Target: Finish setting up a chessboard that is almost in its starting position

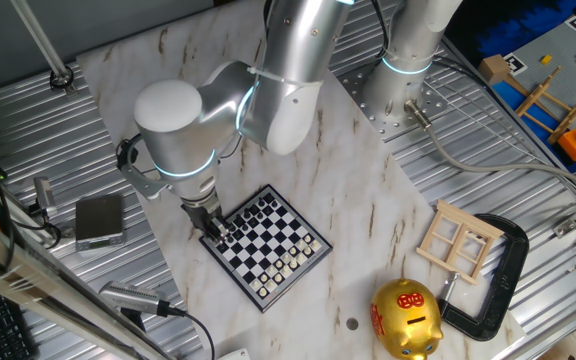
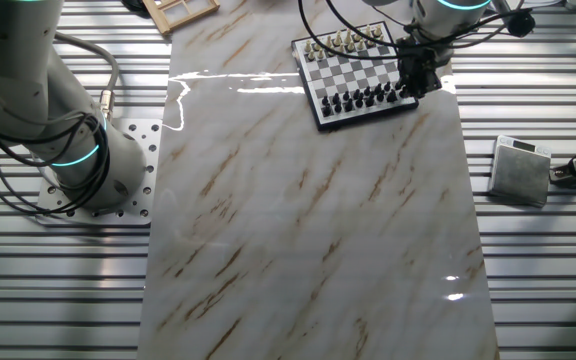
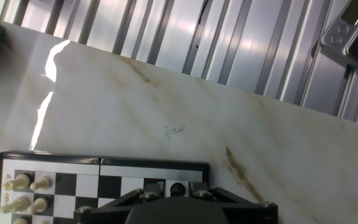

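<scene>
The small black-and-white checkered chessboard with a dark rim (image 1: 266, 247) lies on the pale marbled table top (image 1: 368, 220), at about 10 o'clock from the gold piggy bank (image 1: 406, 318). The black two-finger gripper (image 1: 215, 229) hangs over the board's black-piece edge; whether its fingers are spread or pinching cannot be told

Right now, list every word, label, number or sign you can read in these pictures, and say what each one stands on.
Nothing can be quoted; no text reads clearly.
Gold piggy bank: a red character-like emblem on its side, too small to read.
Gray board at the far edge: black-and-white square marker patterns, not words.
Chessboard: no lettering visible in any view.
Small gray device beside the marble slab: no legible markings.
</scene>
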